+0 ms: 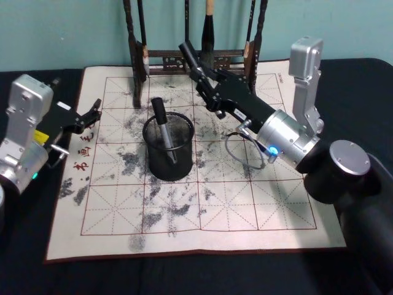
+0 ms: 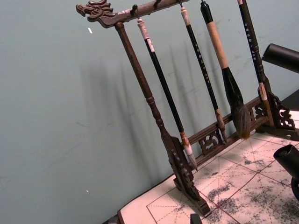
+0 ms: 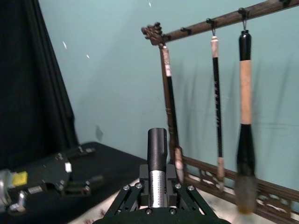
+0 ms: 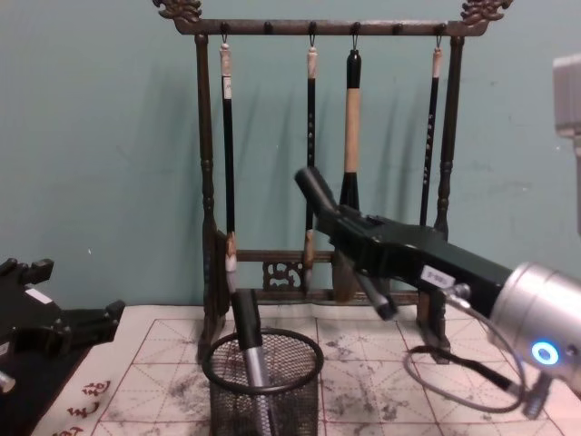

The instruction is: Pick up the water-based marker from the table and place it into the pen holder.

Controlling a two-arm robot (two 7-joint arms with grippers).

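A water-based marker (image 1: 195, 66), black with a silver band, is held tilted in the air, with my right gripper (image 1: 207, 88) shut on it. It hangs over the far part of the table's white mat (image 1: 245, 203), behind and to the right of the pen holder (image 1: 168, 147). In the chest view the marker (image 4: 320, 194) sticks up out of the right gripper (image 4: 352, 232), above and right of the mesh pen holder (image 4: 263, 386). The right wrist view shows the marker (image 3: 157, 161) upright between the fingers. A second marker (image 1: 162, 125) leans inside the holder. My left gripper (image 1: 92, 112) rests open at the mat's left edge.
A tall bronze-coloured brush rack (image 4: 327, 27) with several hanging brushes stands along the mat's far edge, just behind the right gripper. The rack (image 2: 154, 107) looms close in the left wrist view. A grey cable (image 1: 242, 150) loops under the right wrist.
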